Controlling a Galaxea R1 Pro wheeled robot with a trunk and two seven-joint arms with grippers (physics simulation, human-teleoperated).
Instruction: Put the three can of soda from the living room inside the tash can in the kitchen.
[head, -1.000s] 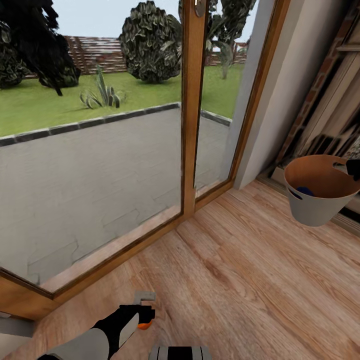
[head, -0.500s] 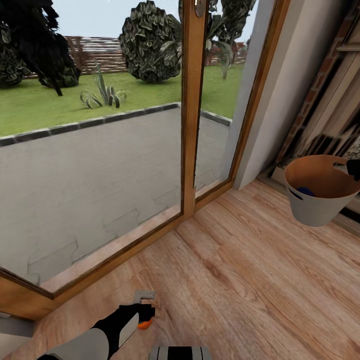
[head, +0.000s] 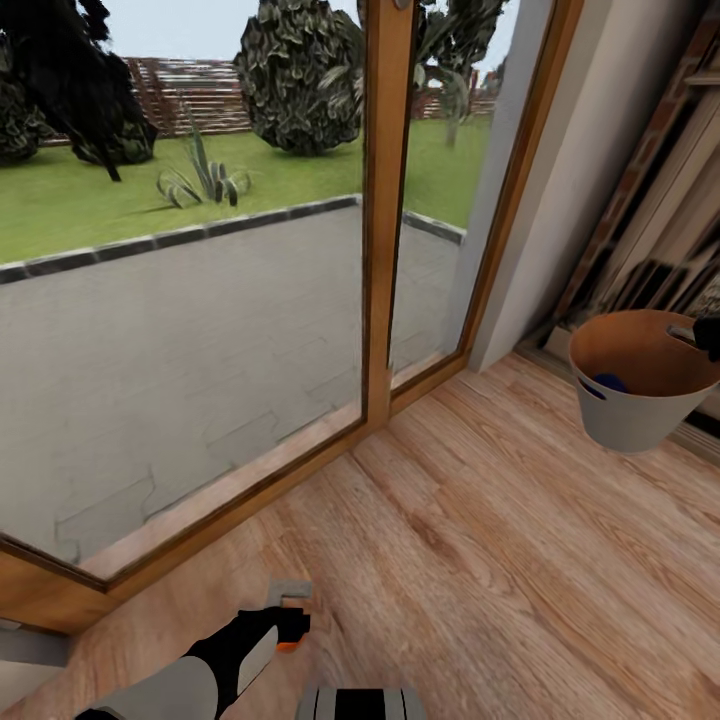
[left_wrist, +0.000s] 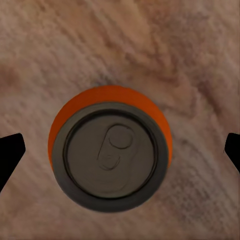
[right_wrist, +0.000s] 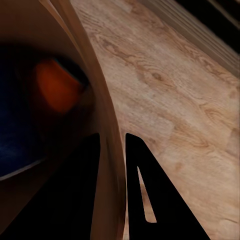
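Observation:
An orange can of soda (left_wrist: 110, 155) with a grey top stands upright on the plank floor right under my left gripper (left_wrist: 120, 150). That gripper is open, its fingertips (left_wrist: 10, 155) wide apart and clear of the can. In the head view a sliver of this orange can (head: 290, 647) peeks out below the left gripper (head: 290, 625). My right gripper (head: 707, 337) is shut on the rim of the tash can (head: 635, 415), holding it above the floor. A dark blue can (head: 609, 382) lies inside. The right wrist view shows the bin wall (right_wrist: 107, 140) between the fingers and another orange can (right_wrist: 55, 90) inside.
Wood-framed glass doors (head: 385, 230) stand ahead, with a paved terrace and lawn beyond. A white wall corner (head: 560, 200) and a brick wall with dark shelving (head: 660, 220) rise at the right. Plank floor (head: 480, 560) spreads in front of me.
The whole head view has shifted slightly, so the camera moved. Both arms and the bin keep their places relative to me, but less of the orange can shows below the left gripper.

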